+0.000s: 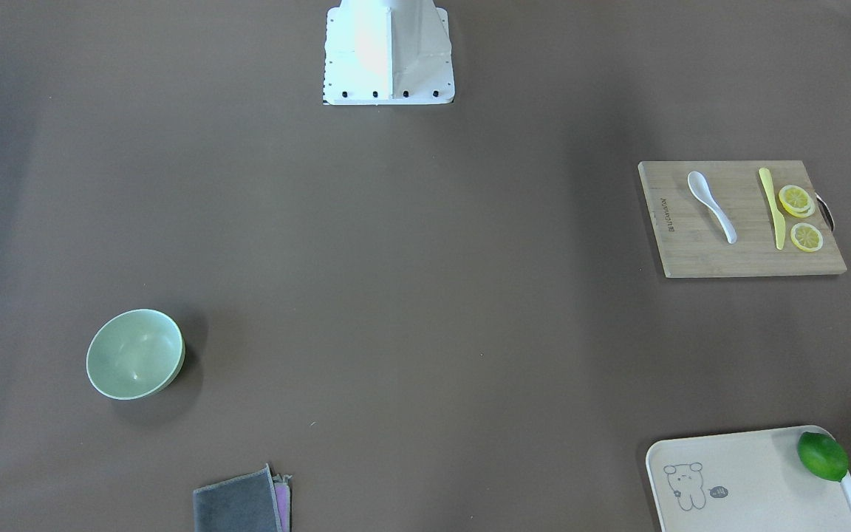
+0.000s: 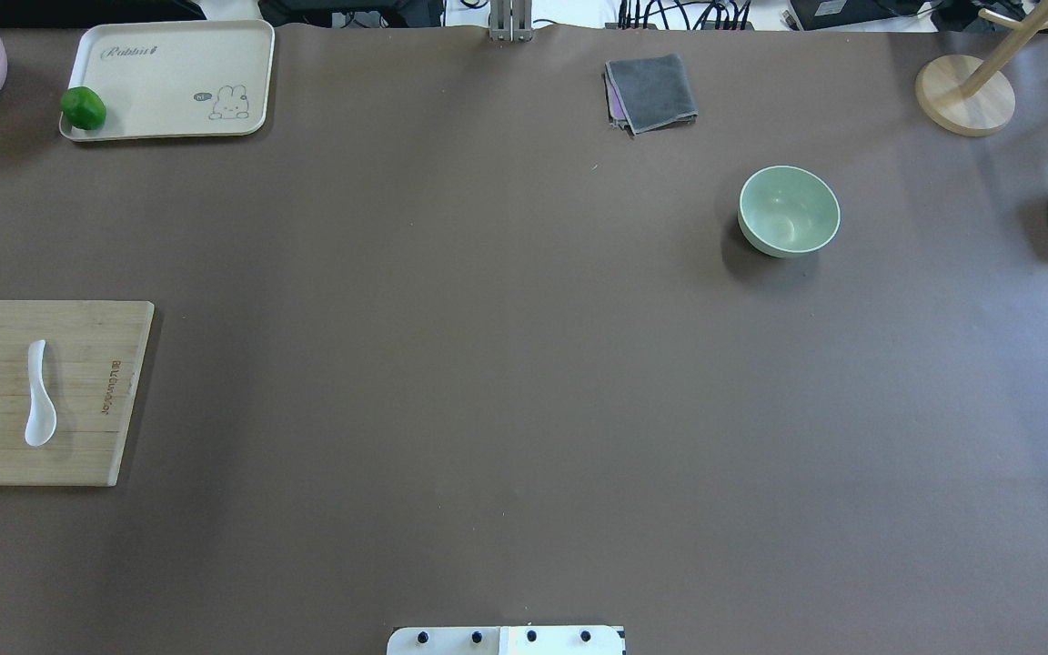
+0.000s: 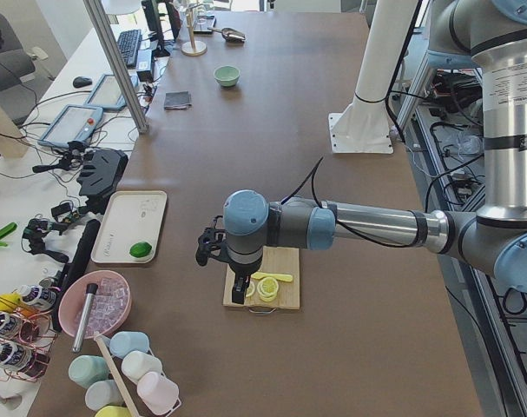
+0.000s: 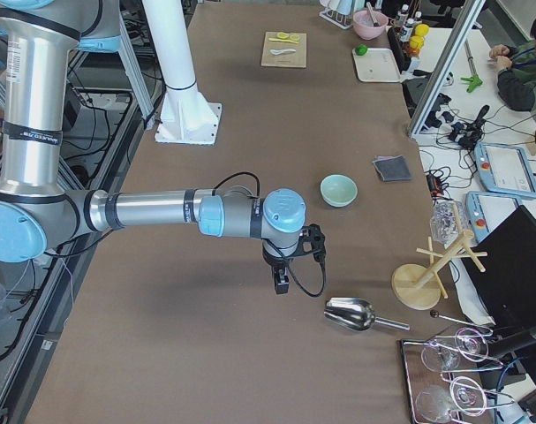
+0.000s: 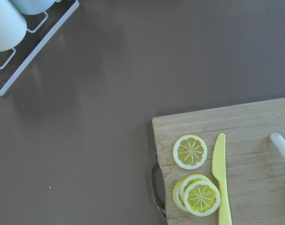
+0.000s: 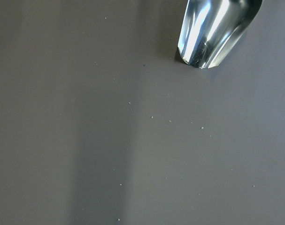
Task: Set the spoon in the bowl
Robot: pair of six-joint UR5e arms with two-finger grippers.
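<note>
Evidently pickup not begun: spoon on board, bowl well apart. Handle must be gripped next. Left gripper, right gripper: spread cannot be told.

The left arm stretches out level above the desk, and the left claw points straight down. The right arm reaches likewise, the right claw hanging downward. Whether either is parted, I can't tell.

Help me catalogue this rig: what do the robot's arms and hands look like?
Both arms are silver metal tubes joined by rounded light-blue joint caps. The left arm and right arm each carry a black cable looping to a small black hand: left hand, right hand.
</note>
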